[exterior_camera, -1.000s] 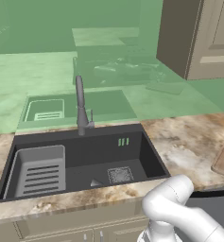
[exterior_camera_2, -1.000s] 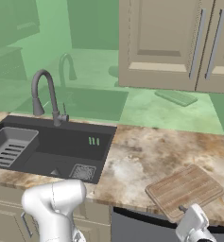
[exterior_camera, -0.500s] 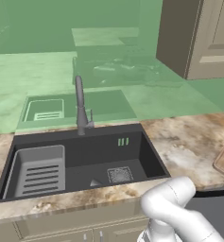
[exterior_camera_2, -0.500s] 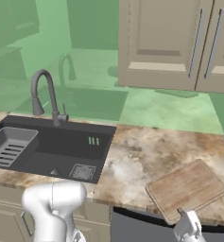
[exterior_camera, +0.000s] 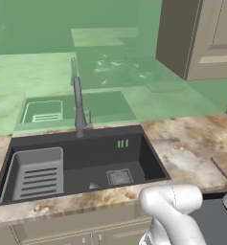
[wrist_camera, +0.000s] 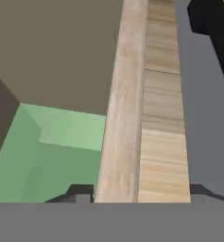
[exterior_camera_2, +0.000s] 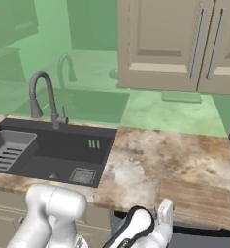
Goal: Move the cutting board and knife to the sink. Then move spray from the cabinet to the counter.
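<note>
One cutting board is held up over the counter, right of the sink, at the near edge with its near long side over the dark gap below. Gripper is at the board's left short end; hand view looks along the board's edge and top planks, with the dark finger tips either side of the board's thickness. Jaws look set around the edge, part-open, with the board clamped between them. White wrist shows low in the right base view, just left of the board's near-left corner. Knife not visible on the board from here. Cabinet doors closed above the counter, so the spray step hasn't started. Sink basin has a ribbed rack on its left and a faucet behind. Risks, judged: an edge grip on a wide flat board is weak, so it could pivot or slip out on the move; swinging left, the long board could clip the faucet or the sink rim; dropping it onto the rack could leave it tilted.
</note>
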You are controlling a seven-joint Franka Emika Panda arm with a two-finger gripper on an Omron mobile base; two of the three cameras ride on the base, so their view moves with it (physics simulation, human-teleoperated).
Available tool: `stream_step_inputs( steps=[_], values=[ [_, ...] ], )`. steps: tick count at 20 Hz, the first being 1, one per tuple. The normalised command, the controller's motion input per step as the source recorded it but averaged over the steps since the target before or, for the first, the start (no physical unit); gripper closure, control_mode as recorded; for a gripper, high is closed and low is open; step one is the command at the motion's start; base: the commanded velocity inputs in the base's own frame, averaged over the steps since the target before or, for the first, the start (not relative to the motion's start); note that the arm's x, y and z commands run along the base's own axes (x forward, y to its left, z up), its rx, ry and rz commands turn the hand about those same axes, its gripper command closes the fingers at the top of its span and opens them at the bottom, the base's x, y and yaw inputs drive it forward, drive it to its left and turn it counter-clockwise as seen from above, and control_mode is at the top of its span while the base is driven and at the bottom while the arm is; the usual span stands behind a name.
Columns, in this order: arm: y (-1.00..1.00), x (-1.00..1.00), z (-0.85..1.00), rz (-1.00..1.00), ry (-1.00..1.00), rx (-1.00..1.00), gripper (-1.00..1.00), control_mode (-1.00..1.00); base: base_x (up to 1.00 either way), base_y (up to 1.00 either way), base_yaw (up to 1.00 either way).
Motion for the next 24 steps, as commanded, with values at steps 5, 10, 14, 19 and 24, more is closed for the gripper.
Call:
stream_step_inputs(
  steps=[5,10,14,19,24],
  values=[
    [0.61,-0.23,1.0,0.13,-0.16,-0.11,1.0,-1.0,0.0,0.0,0.0],
    [0.41,-0.4,1.0,0.16,-0.24,-0.09,1.0,-1.0,0.0,0.0,0.0],
    [0.26,-0.53,1.0,0.14,-0.28,-0.07,1.0,-1.0,0.0,0.0,0.0],
    [0.16,-0.63,1.0,0.12,-0.3,-0.06,1.0,-1.0,0.0,0.0,0.0],
    [0.12,-0.61,1.0,0.11,-0.27,-0.05,1.0,-1.0,0.0,0.0,0.0]
  ],
)
